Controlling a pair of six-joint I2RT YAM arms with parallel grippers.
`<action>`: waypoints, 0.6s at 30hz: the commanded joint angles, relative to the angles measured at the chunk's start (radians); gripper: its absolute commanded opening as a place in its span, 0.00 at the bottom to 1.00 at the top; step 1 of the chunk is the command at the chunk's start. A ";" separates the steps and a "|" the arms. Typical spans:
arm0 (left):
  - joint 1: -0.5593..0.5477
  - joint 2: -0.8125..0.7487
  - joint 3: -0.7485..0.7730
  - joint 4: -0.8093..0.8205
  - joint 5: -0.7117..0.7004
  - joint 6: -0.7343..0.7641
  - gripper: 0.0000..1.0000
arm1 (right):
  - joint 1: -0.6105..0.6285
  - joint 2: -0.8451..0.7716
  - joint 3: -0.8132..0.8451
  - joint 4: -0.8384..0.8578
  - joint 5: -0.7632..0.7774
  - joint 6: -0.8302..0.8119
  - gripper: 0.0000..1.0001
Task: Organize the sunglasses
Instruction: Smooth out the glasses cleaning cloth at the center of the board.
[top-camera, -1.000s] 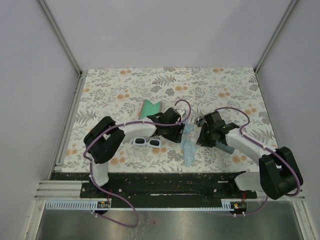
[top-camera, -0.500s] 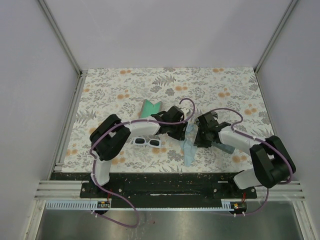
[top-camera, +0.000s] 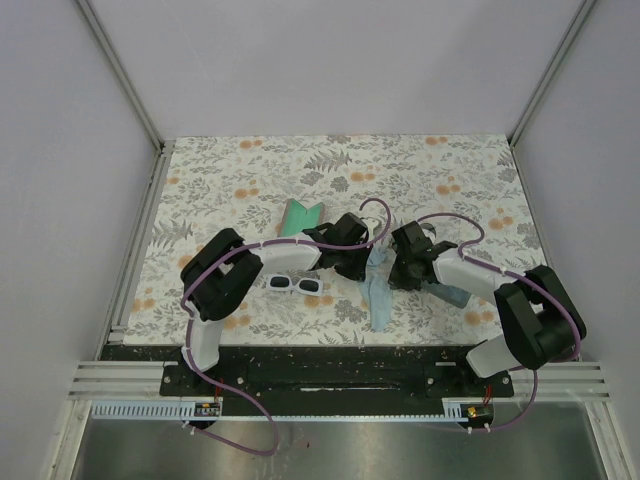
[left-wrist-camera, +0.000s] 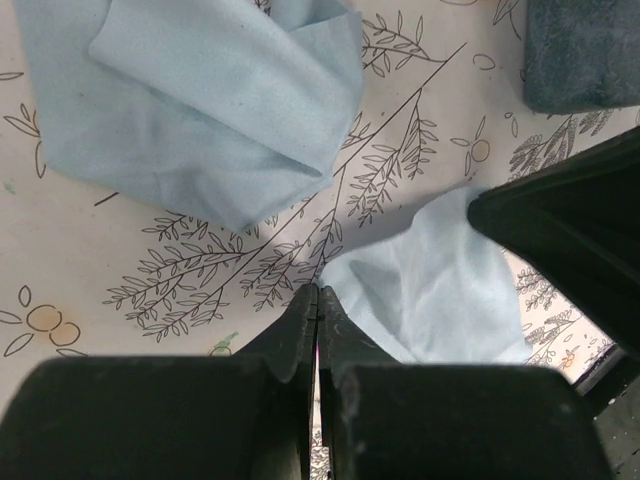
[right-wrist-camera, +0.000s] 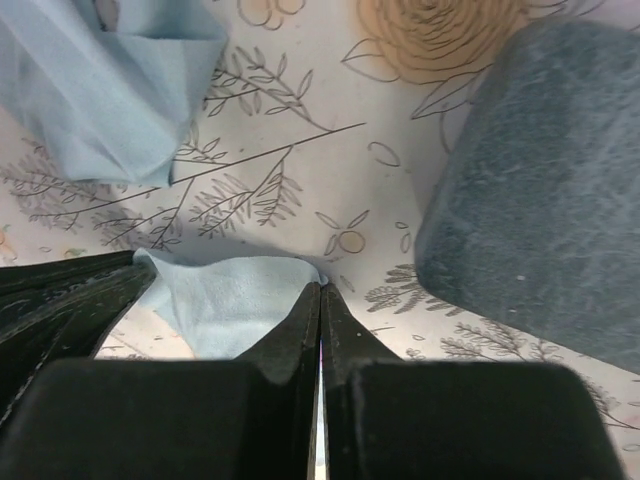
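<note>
The white-framed sunglasses (top-camera: 293, 285) lie on the floral table (top-camera: 220, 180), left of both grippers and untouched. My left gripper (top-camera: 356, 265) and my right gripper (top-camera: 399, 277) face each other over the upper end of the light-blue cloth pouch (top-camera: 378, 295). In the left wrist view the gripper (left-wrist-camera: 317, 292) is shut with a corner of the pouch (left-wrist-camera: 430, 290) pinched at its tip. The right wrist view shows that gripper (right-wrist-camera: 320, 287) shut too, the pouch's edge (right-wrist-camera: 235, 300) caught at its tip.
A blue-grey hard case (top-camera: 452, 295) lies just right of the right gripper, close in the right wrist view (right-wrist-camera: 540, 180). A teal case (top-camera: 303, 215) stands open behind the left arm. Metal rails run along the table's left and front edges.
Both grippers have shut on the pouch's upper end. The right arm has slid left toward the pouch, and the left gripper has edged right.
</note>
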 joint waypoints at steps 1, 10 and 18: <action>-0.001 -0.053 0.001 -0.064 -0.003 0.037 0.00 | 0.007 -0.023 0.064 -0.069 0.100 -0.033 0.00; -0.001 -0.116 -0.015 -0.111 -0.018 0.049 0.00 | 0.006 0.021 0.220 -0.120 0.140 -0.129 0.00; 0.000 -0.130 -0.016 -0.124 -0.023 0.040 0.00 | 0.006 0.122 0.334 -0.124 0.094 -0.214 0.00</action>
